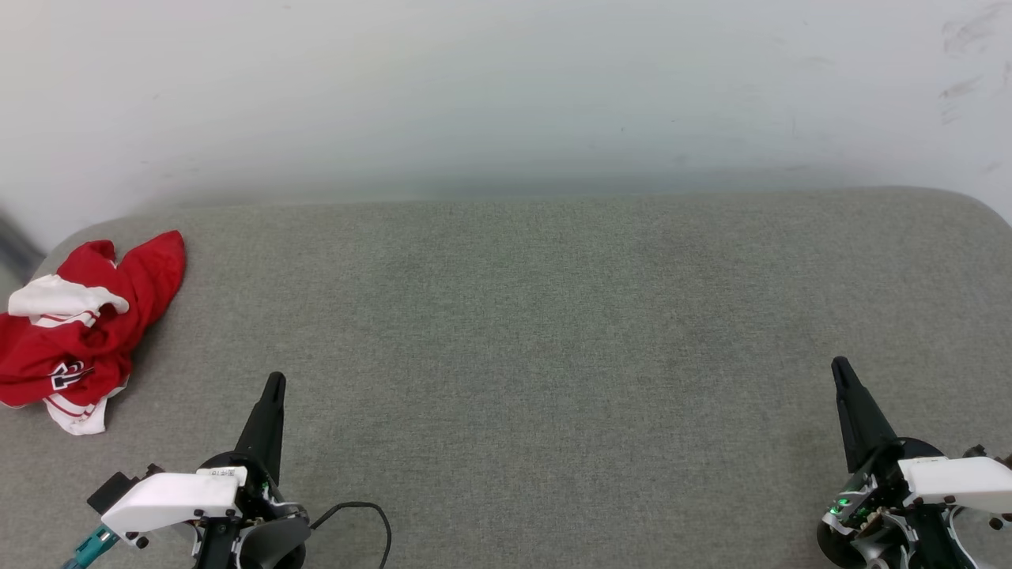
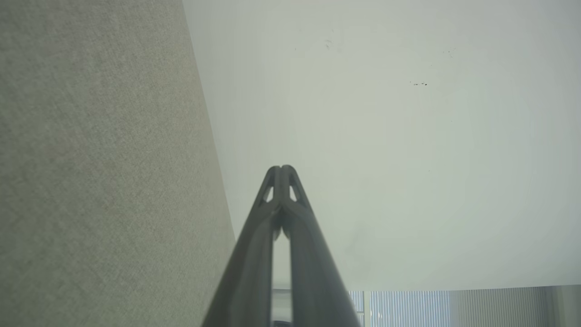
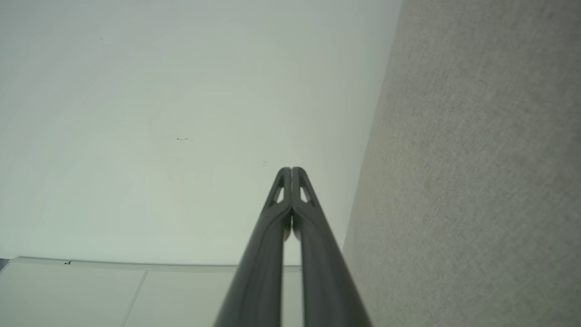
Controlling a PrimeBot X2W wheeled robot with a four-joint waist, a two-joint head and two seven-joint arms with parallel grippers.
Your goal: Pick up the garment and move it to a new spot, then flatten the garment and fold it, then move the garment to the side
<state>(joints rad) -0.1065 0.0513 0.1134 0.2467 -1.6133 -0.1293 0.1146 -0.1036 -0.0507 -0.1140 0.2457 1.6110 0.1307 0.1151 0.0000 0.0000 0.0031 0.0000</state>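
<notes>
The garment (image 1: pixel 87 332), a small red shirt with white sleeves and striped trim, lies crumpled at the far left edge of the grey cloth-covered table (image 1: pixel 514 332). My left gripper (image 1: pixel 274 381) hovers at the lower left, shut and empty, its tips a little right of and below the garment. At the lower right my right gripper (image 1: pixel 840 365) is shut too, far from the garment. In the left wrist view the left gripper (image 2: pixel 281 169) has its tips pressed together with nothing between them. The right wrist view has the right gripper (image 3: pixel 291 170) closed the same way.
A pale wall (image 1: pixel 506 87) rises behind the table's far edge. A black cable (image 1: pixel 371 518) loops on the cloth beside my left wrist. The table's corners are rounded at the far left and far right.
</notes>
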